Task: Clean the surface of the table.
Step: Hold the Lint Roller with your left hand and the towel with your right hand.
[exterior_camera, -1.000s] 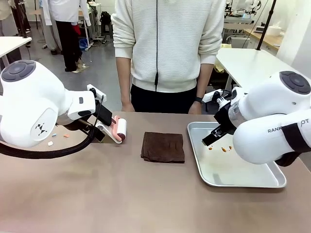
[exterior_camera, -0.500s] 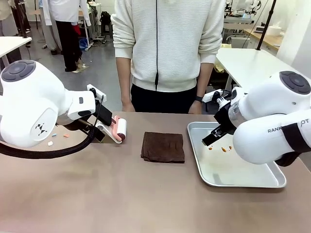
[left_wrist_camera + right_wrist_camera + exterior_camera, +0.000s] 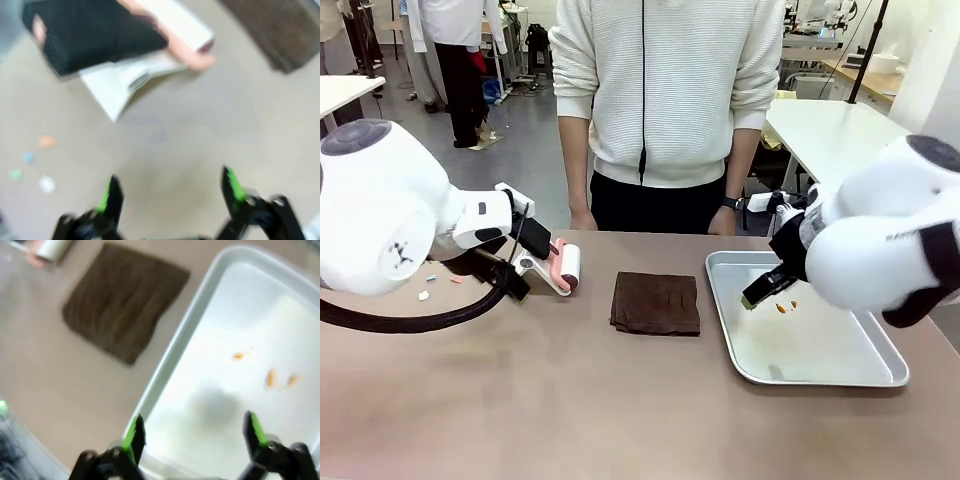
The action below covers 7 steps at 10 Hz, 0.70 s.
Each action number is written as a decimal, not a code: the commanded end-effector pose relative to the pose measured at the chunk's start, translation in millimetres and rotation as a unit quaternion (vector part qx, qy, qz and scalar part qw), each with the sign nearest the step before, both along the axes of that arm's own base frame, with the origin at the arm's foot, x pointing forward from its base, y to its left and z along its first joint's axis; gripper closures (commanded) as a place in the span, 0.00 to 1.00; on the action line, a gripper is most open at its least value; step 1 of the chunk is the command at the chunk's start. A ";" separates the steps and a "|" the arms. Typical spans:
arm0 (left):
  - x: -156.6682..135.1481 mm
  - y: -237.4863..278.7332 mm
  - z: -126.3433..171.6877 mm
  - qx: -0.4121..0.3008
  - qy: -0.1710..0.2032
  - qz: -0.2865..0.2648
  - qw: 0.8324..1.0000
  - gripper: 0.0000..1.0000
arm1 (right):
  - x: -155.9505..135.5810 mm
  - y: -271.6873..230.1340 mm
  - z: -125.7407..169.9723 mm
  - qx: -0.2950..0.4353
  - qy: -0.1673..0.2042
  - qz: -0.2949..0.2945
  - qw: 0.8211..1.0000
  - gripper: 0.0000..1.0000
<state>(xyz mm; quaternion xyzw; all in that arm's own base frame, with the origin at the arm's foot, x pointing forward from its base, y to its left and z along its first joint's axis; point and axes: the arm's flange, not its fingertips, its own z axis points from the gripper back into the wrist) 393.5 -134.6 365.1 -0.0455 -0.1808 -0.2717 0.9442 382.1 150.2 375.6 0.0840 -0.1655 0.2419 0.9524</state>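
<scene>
Front view: the brownish counter [image 3: 570,400] spans the foreground, with a person [image 3: 660,100] standing at 12 o'clock. A metal tray [image 3: 820,381] lies at 3 o'clock, and the right gripper [image 3: 194,422] hangs above it, jaws spread and empty. A folded brown cloth [image 3: 656,303] sits mid-counter. The left gripper [image 3: 170,180], likewise spread and empty, hovers near the lint roller [image 3: 563,268] at 10 o'clock. Coloured scraps [image 3: 423,295] lie at 9 o'clock, and orange crumbs [image 3: 782,308] lie in the tray.

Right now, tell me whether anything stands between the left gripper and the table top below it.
Nothing visible does. The left gripper hangs open over bare table; the lint roller lies beyond it, the coloured scraps off to one side.
</scene>
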 end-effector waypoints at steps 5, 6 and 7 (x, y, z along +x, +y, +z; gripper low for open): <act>-45.3 169.9 64.0 -0.300 0.105 0.036 0.948 0.00 | -74.3 -135.9 53.4 0.260 0.123 -0.104 0.952 0.00; -64.0 205.9 71.2 -0.348 0.081 0.036 0.933 0.00 | -96.0 -168.2 54.7 0.309 0.105 -0.131 0.936 0.00; -80.1 238.5 78.0 -0.394 0.057 0.051 0.916 0.00 | -111.3 -200.5 51.7 0.351 0.094 -0.160 0.918 0.00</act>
